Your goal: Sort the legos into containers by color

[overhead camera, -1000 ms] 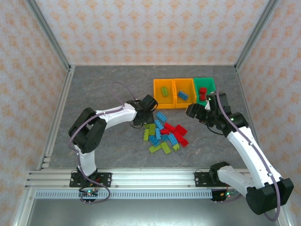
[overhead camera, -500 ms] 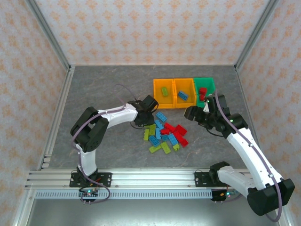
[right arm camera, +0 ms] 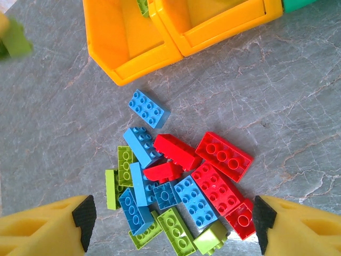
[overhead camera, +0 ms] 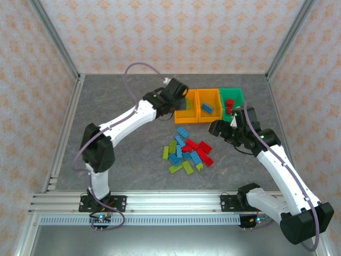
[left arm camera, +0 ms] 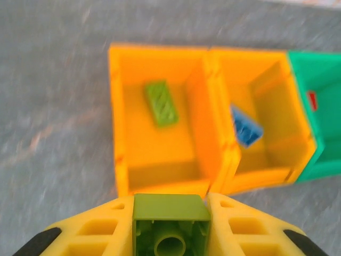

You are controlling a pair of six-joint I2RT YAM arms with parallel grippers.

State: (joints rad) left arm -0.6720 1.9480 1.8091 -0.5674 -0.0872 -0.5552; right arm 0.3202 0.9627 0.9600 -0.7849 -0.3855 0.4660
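Left tool (overhead camera: 175, 90) swung seemingly over bin (left arm camera: 118, 133), clutching lego (left arm camera: 170, 213); right tool (right arm camera: 170, 218) spread; grey table (overhead camera: 106, 106).

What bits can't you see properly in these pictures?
Left wrist view: the right edge cuts off the green plastic bin, so its contents are unclear.
Top view: the left gripper covers part of the left orange-yellow plastic bin, hiding some of its inside.
Right wrist view: the top edge cuts off that green bin.
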